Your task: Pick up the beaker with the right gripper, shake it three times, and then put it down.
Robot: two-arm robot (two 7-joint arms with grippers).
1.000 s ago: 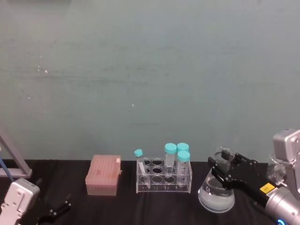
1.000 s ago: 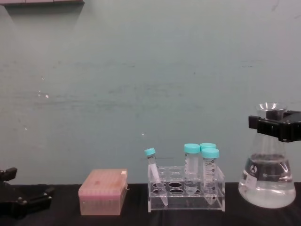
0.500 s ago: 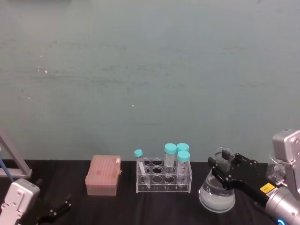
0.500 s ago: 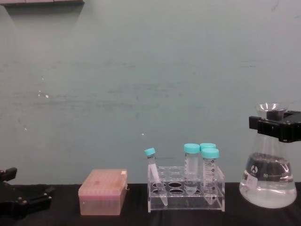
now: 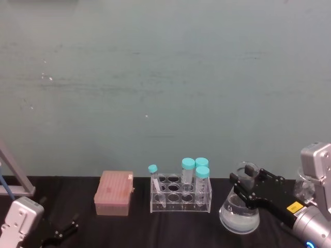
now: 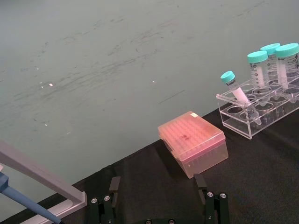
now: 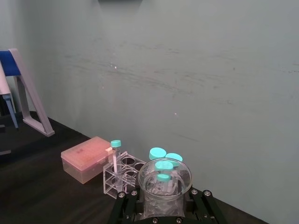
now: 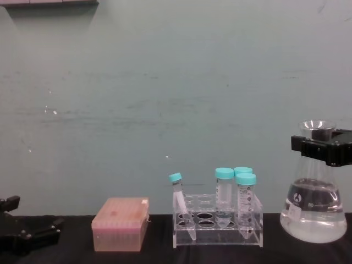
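Faced a green wall (image 5: pixel 155 77) above a black table (image 5: pixel 139 232). Found the right gripper (image 8: pixel 324 149) to the right of the tube rack (image 8: pixel 217 223), clamped on the neck of the flask (image 8: pixel 313 212) just under its flared rim. Saw the flask upright, well right of the rack and a little nearer the robot, clear liquid lying level in its wide base. Noted a pink box (image 5: pixel 114 192) left of the rack, and four teal-capped tubes (image 8: pixel 246 198) in the rack, one leaning. Spotted the left gripper (image 6: pixel 156 182) far left of the rack, low over the table, fingers apart, idle. Judged the grasp made and the setting down not yet finished. Could not tell how many shakes, if any, were done. Could not make out whether the flask's base touched the table or hung just clear. Lost most of the right gripper's body past the chest view's edge.
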